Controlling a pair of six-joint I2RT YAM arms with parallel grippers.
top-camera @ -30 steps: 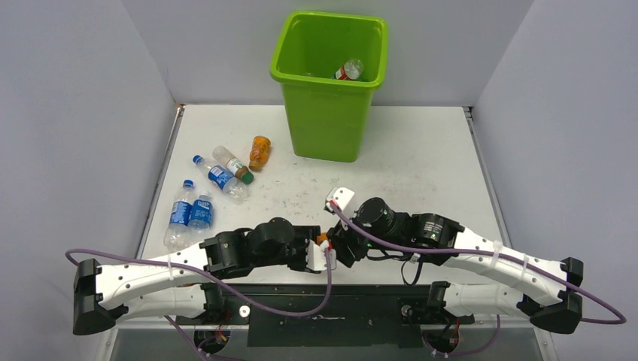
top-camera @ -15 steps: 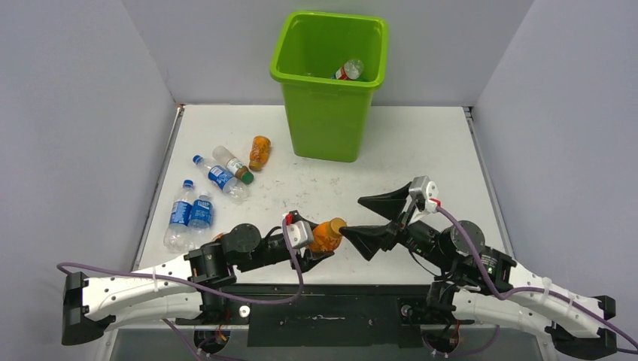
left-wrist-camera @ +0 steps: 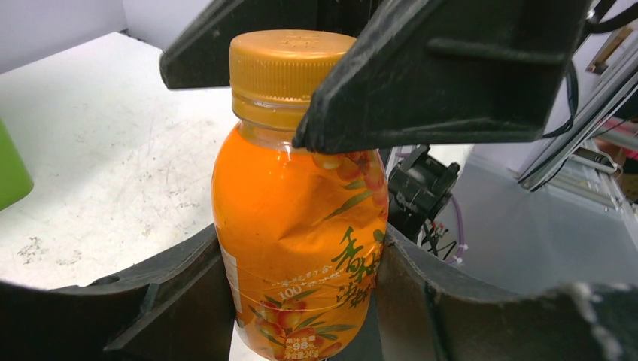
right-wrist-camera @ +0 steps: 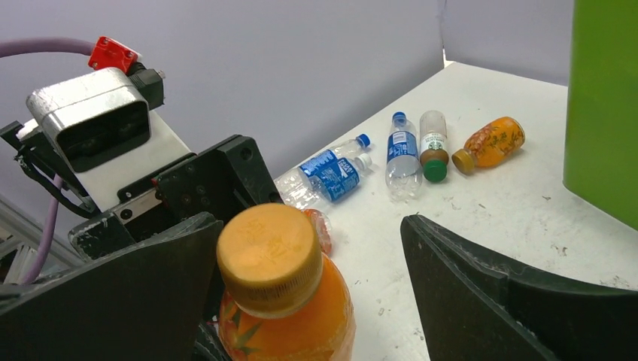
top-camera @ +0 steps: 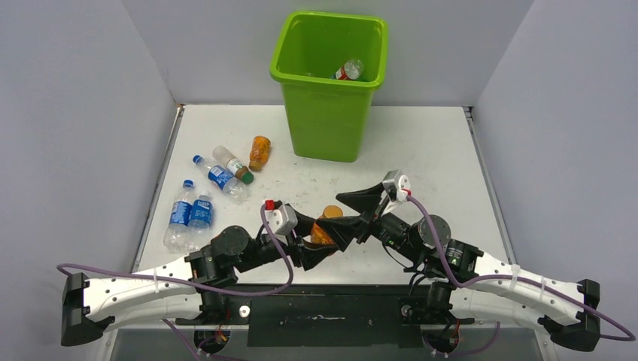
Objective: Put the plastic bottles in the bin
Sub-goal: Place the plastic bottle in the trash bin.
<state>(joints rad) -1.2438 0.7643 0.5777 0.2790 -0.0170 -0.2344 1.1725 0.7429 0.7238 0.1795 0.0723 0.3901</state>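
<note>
Your left fingers (left-wrist-camera: 173, 297) are clamping the orange bottle (left-wrist-camera: 301, 218) over the near middle of the table (top-camera: 436, 150). Your right fingers (right-wrist-camera: 481, 289) are standing wide apart around its cap (right-wrist-camera: 267, 252).

left claw (top-camera: 316, 239): carried orange bottle (left-wrist-camera: 301, 210) forward | right claw (top-camera: 336, 213): opened wide, now straddling its top

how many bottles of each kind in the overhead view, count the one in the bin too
orange bottles: 2
clear bottles with blue labels: 3
clear bottle with a green cap: 1
clear bottle with a red label, in the bin: 1
total: 7
</note>
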